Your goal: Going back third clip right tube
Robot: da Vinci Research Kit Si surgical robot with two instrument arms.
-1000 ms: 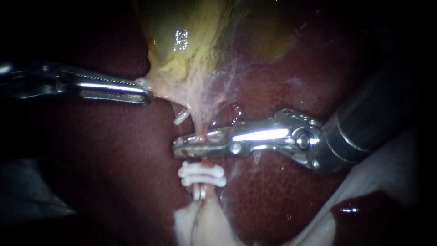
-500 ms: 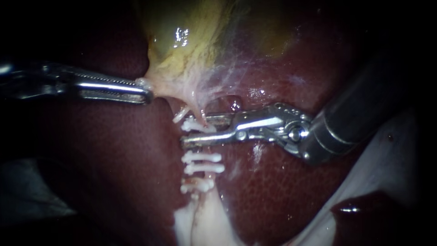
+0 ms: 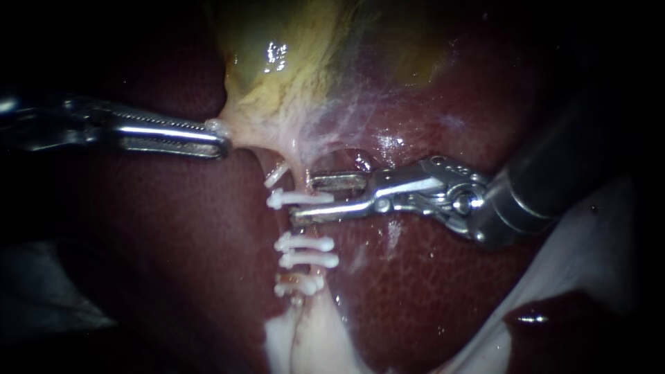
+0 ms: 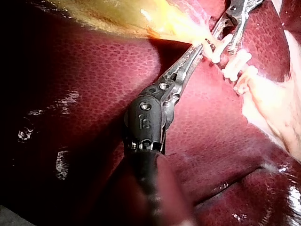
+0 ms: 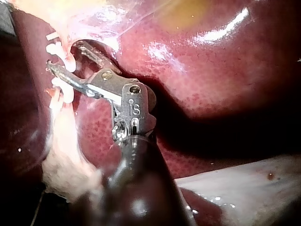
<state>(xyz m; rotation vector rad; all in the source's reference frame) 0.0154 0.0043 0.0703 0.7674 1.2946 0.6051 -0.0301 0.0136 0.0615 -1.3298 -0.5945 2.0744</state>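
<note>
Well, nearest the camera lies a pale fatty flap (image 3: 305, 339), soft and wet, and out of it climbs the tube (image 3: 305, 227). It is a thin pinkish cord, limp and, I judge, easily torn, so any hold belongs on tougher tissue, not on it. Across it sit the lower clips (image 3: 308, 260), small white plastic bars with knobbed ends, stiff and light; a snag from metal could likely twist one loose. Just above them the upper clip (image 3: 282, 200) lies crosswise on the tube. One end of it reaches between the jaws of the right instrument (image 3: 302, 199), which stand apart with a gap showing, so the clip is let go and nothing is gripped. Backing straight out along the shaft looks the safest way clear. Farther off, the left instrument (image 3: 223, 140) is clamped on the pale neck of the gallbladder (image 3: 277, 76), a yellowish, glistening sac. Behind all this spreads the liver (image 3: 429, 298), dark red, finely mottled and slick.
</note>
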